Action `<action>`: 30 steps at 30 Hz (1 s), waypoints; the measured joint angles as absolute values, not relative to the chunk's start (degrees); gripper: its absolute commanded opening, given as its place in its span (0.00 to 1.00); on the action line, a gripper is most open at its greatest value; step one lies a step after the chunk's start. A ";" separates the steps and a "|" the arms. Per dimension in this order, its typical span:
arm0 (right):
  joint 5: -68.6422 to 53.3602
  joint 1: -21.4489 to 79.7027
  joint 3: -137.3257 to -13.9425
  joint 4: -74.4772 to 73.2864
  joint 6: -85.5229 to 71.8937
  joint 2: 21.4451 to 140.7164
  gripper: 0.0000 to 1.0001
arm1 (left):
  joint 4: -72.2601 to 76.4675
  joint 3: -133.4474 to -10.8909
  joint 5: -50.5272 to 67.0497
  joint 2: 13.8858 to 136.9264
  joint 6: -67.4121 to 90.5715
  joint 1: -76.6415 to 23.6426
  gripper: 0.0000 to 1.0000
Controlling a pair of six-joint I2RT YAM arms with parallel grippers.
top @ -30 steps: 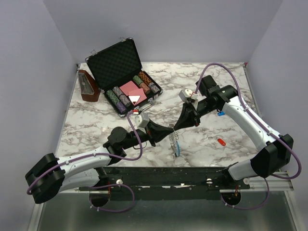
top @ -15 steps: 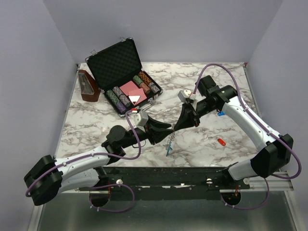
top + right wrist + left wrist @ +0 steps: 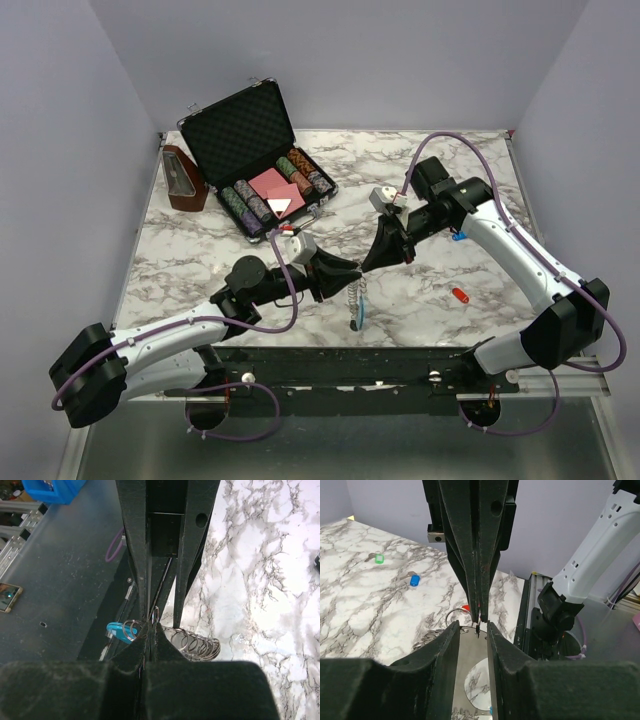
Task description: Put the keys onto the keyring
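The right gripper [image 3: 367, 265] was pinched tight on the top end of the keyring [image 3: 357, 302], over the table [image 3: 200, 262] near its front edge. The keyring hung down from the closed tips, silver coils first and the blue part at the bottom. The left gripper [image 3: 350, 270] was just beside it, almost tip to tip, with its jaws apart and nothing in them. The red key [image 3: 460, 295] lay on the table, well off to the right. The blue key [image 3: 457, 236] lay further back, by the right arm [image 3: 500, 235].
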State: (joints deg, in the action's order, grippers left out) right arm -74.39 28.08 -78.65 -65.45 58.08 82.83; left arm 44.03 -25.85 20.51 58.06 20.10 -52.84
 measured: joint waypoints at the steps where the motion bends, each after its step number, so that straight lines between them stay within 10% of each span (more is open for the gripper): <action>1: -74.35 28.08 -78.65 -65.45 58.04 82.83 0.01 | 43.38 -25.85 20.60 58.08 19.81 -52.84 0.33; 12: -74.15 28.08 -78.56 -64.97 57.45 82.83 0.01 | 43.05 -25.89 20.75 57.95 19.07 -52.84 0.26; 16: -74.13 28.08 -78.46 -64.58 57.36 82.83 0.01 | 43.07 -25.93 20.84 57.95 19.09 -52.84 0.00; 23: -73.91 28.08 -77.97 -64.31 56.97 82.83 0.02 | 42.37 -26.26 21.23 57.91 18.61 -52.84 0.00; 30: -74.15 28.08 -77.93 -63.70 55.11 82.76 0.53 | 40.99 -24.91 21.50 55.29 15.92 -52.82 0.00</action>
State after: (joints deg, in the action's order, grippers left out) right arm -74.15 28.08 -77.93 -63.70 55.11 82.76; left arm 40.99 -24.91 21.50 55.29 15.92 -52.82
